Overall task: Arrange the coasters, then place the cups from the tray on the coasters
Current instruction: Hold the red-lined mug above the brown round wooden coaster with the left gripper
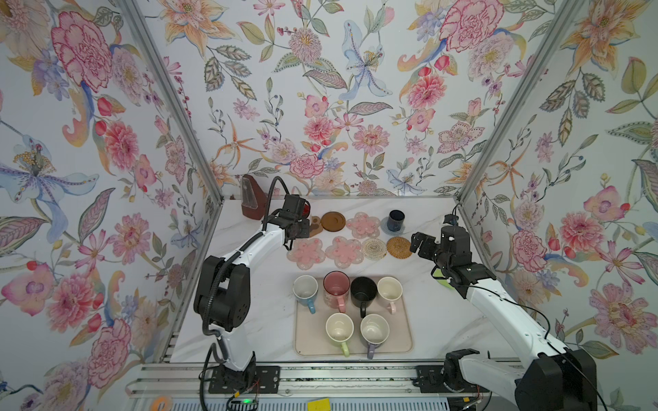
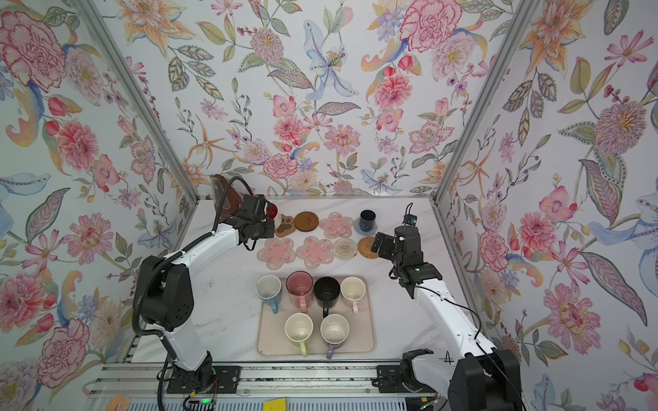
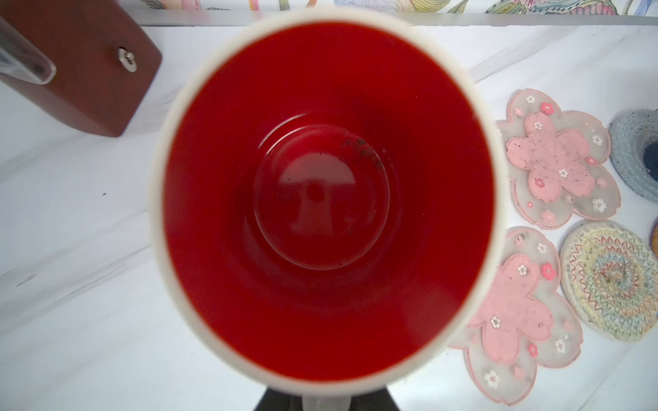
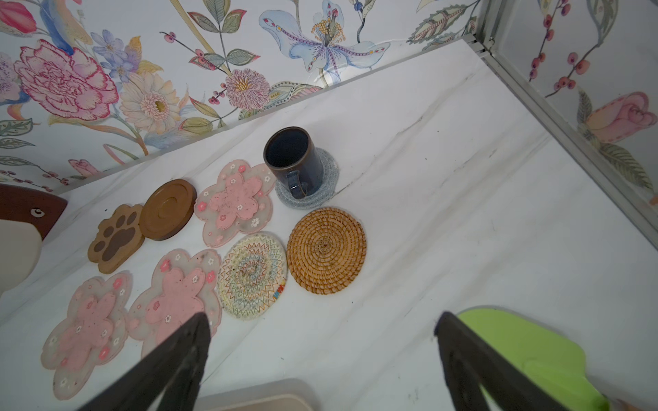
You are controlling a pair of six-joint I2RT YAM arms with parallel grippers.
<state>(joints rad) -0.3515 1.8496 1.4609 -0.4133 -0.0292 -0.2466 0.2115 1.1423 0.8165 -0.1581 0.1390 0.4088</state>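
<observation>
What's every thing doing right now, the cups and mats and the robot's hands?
Left gripper, shut on the handle of the red-inside mug.
Red-inside mug, empty, held near the paw coaster.
Right gripper, open, holding nothing.
Navy mug, upright on the grey-blue coaster.
Six other mugs, upright and empty on the tray.
Seven other coasters, flat, no cups on them.

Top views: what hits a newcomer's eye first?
The loud floral wallpaper on all three walls. Next, the red-lined mug, held by its handle in the left jaws at the back left near the paw coaster, and six mugs sitting on the tray at front centre. One navy mug already stands on the grey-blue coaster, back right.
</observation>
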